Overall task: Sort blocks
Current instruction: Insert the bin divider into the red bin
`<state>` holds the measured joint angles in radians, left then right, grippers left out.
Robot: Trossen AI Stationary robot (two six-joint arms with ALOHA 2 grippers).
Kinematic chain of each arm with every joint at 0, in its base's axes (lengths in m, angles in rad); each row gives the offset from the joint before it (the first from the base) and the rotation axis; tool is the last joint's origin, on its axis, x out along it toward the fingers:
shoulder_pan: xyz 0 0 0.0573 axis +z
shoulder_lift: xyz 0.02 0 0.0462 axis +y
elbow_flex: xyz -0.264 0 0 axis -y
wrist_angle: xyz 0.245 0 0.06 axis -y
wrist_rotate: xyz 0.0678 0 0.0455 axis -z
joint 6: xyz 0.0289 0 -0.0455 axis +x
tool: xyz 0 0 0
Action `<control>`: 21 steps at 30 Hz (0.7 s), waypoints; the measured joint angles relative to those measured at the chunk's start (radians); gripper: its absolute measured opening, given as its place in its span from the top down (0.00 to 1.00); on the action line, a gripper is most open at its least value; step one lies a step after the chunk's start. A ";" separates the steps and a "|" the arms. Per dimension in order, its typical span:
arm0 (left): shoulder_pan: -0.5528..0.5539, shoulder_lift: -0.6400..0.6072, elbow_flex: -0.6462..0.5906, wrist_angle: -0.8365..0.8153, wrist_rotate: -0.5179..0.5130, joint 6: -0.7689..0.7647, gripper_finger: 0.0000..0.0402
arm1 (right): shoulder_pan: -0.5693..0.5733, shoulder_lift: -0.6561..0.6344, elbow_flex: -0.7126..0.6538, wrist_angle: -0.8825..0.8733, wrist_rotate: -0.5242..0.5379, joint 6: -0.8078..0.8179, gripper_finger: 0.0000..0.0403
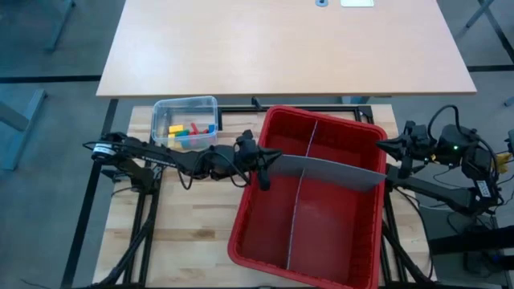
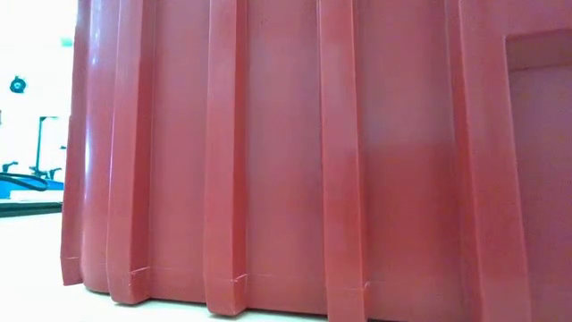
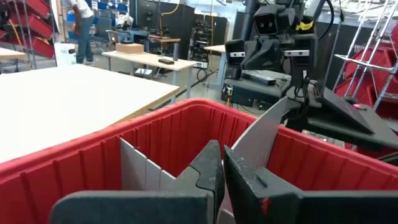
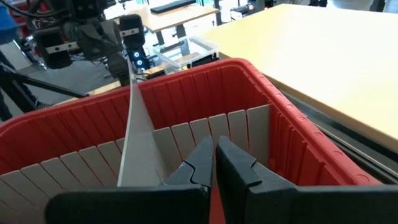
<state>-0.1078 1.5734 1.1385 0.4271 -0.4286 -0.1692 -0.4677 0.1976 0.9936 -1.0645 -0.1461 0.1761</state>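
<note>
Small red, yellow, green and blue blocks (image 1: 186,128) lie in a clear tub (image 1: 185,104) at the far left of the wooden table. A red bin (image 1: 257,233) holds a grey divider (image 1: 299,217) running from far to near. A loose grey panel (image 1: 329,168) spans the bin from left to right above that divider. My left gripper (image 1: 263,172) is shut on the panel's left end. My right gripper (image 1: 381,147) is shut at the bin's right rim, just to the far side of the panel's right end. My left gripper pinches the grey panel's left end (image 3: 239,149) between its two fingers, coming level from the table's left and along the panel. The panel is held above the bin's floor, its face slanted. My right gripper: the panel's right end (image 4: 146,174) passes beside one finger (image 4: 186,171); I cannot tell whether they touch.
The red bin's wall (image 2: 268,161) fills the low view. A large light tabletop (image 1: 281,48) stands beyond the table's far edge. Bare wood (image 1: 185,233) lies left of the bin, near the table's front edge. A person stands far off in the room (image 3: 81,25).
</note>
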 joint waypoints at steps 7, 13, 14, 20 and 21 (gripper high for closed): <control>0.002 0.000 0.000 -0.001 -0.007 0.003 1.00 | 0.000 0.041 0.000 -0.001 -0.029 -0.006 1.00; 0.004 0.000 0.000 -0.001 -0.007 -0.004 1.00 | 0.000 0.073 -0.001 0.000 -0.064 -0.016 1.00; 0.003 0.000 0.000 -0.001 -0.007 -0.004 1.00 | 0.000 0.075 -0.001 0.000 -0.072 -0.016 1.00; -0.011 0.000 0.000 -0.001 0.053 -0.005 1.00 | 0.000 0.097 -0.001 -0.004 -0.119 -0.042 1.00; -0.013 0.000 0.000 -0.004 0.053 -0.005 1.00 | 0.000 0.105 -0.001 -0.006 -0.120 -0.052 1.00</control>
<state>-0.1212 1.5730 1.1385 0.4235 -0.3759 -0.1738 -0.4675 0.3030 0.9928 -1.0703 -0.2661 0.1236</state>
